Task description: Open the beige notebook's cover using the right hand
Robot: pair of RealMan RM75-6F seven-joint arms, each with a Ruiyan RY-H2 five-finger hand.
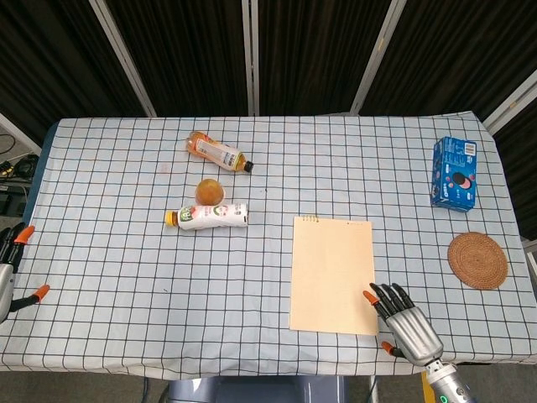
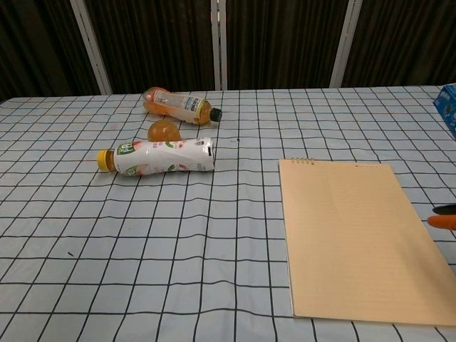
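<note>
The beige notebook [image 1: 333, 274] lies flat and closed on the checked tablecloth, its spiral binding at the far edge; the chest view shows the notebook [image 2: 356, 235] at lower right. My right hand [image 1: 408, 329] hovers open just off the notebook's near right corner, fingers spread and pointing up-left, holding nothing. Only one orange and one black fingertip enter the chest view at the right edge. My left hand [image 1: 10, 269] sits open at the table's far left edge, far from the notebook.
A white drink bottle [image 1: 207, 216], an orange bottle [image 1: 218, 154] and a small orange ball [image 1: 211, 191] lie left of centre. A blue box [image 1: 455, 173] and a round woven coaster [image 1: 477, 260] sit at the right side.
</note>
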